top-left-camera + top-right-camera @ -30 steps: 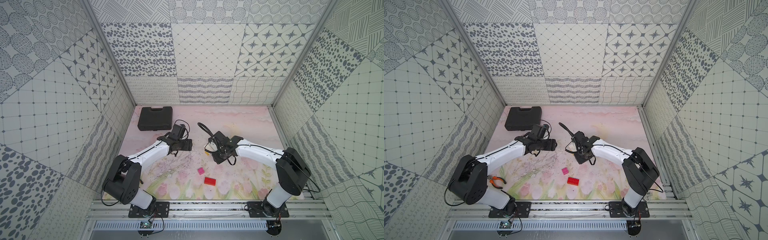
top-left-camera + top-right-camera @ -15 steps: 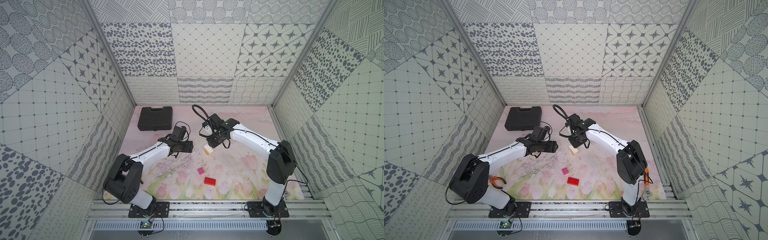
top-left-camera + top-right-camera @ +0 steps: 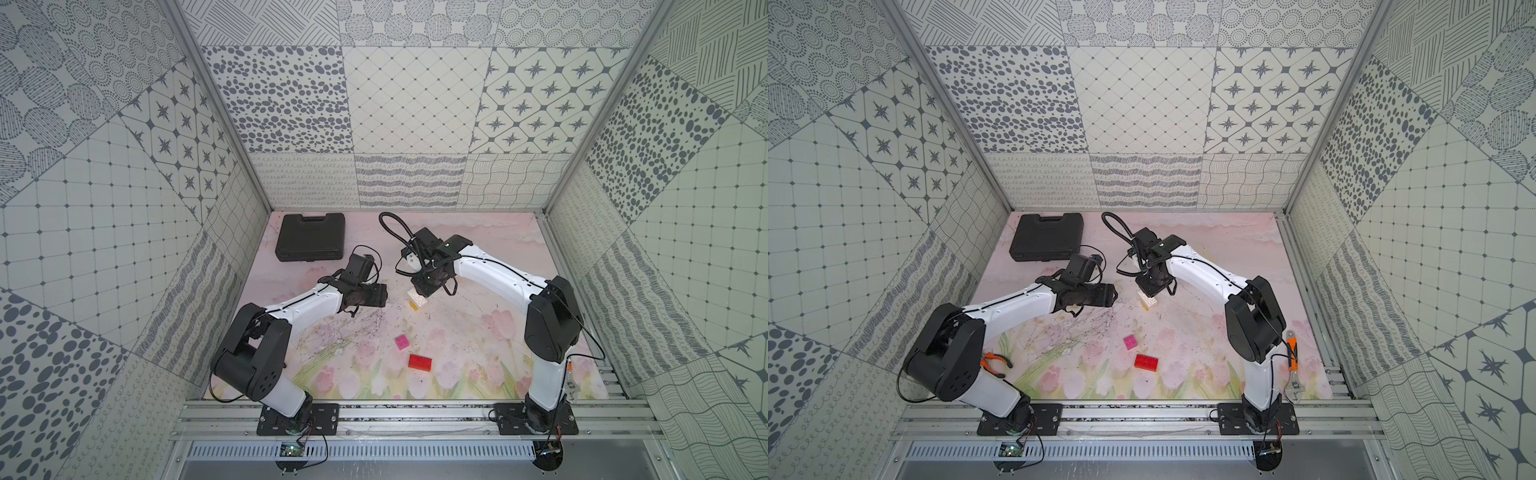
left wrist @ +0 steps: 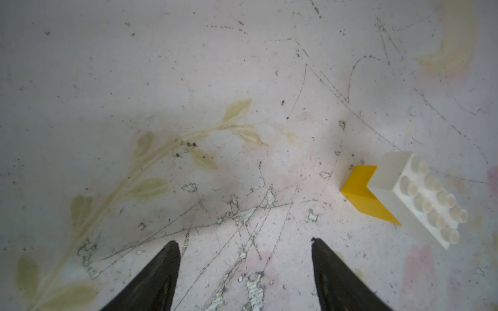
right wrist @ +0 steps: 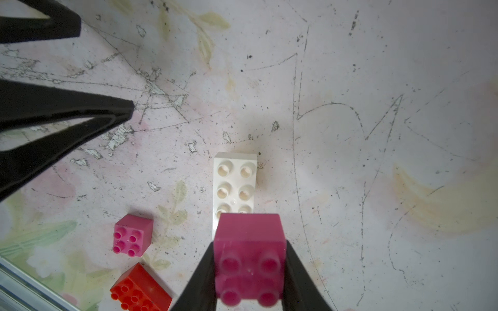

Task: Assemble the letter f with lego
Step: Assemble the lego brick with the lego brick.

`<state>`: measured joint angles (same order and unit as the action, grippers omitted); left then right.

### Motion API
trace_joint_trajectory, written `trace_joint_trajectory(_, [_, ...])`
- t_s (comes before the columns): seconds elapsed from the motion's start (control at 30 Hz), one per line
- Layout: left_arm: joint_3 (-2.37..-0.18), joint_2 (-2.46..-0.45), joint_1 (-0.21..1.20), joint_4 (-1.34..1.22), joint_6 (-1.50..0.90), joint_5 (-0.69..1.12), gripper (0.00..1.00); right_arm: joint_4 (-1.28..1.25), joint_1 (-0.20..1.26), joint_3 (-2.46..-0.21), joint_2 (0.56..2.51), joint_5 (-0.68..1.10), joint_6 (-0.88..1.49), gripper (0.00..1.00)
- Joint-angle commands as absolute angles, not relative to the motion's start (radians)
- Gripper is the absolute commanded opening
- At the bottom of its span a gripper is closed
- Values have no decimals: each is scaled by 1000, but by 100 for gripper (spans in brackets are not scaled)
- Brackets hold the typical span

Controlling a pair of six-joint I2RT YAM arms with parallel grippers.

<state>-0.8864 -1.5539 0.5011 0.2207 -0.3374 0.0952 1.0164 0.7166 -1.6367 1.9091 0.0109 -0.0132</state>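
A white rectangle brick [image 3: 417, 299] sits on a yellow square brick [image 4: 361, 194] near the mat's middle, seen in both top views. My right gripper [image 5: 250, 250] is shut on a pink square brick [image 5: 249, 255], studs facing the camera. It hangs over one end of the white brick [image 5: 234, 183], and contact cannot be told. My left gripper [image 4: 244, 242] stands open and empty, a short way left of the stack. A second pink square [image 3: 402, 343] and a red rectangle [image 3: 419, 362] lie loose nearer the front.
A black case [image 3: 311, 242] lies at the back left. Orange-handled pliers [image 3: 994, 360] rest by the left arm's base. A wrench with an orange handle [image 3: 1292, 365] lies by the right arm's base. Patterned walls close in three sides.
The right arm swung toward the back with the pink brick, uncovering the white and yellow stack, and now hovers at its back end. The left arm barely moved.
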Motion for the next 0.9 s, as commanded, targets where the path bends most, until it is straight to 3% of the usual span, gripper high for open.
trace_joint_trajectory(0.0, [-887, -1561, 502, 174, -341, 111, 78, 992, 718, -1633, 1925, 23, -29, 33])
trace_joint_trajectory(0.87, [-894, -1584, 502, 176, -339, 110, 77, 955, 739, -1601, 1983, 32, -25, 33])
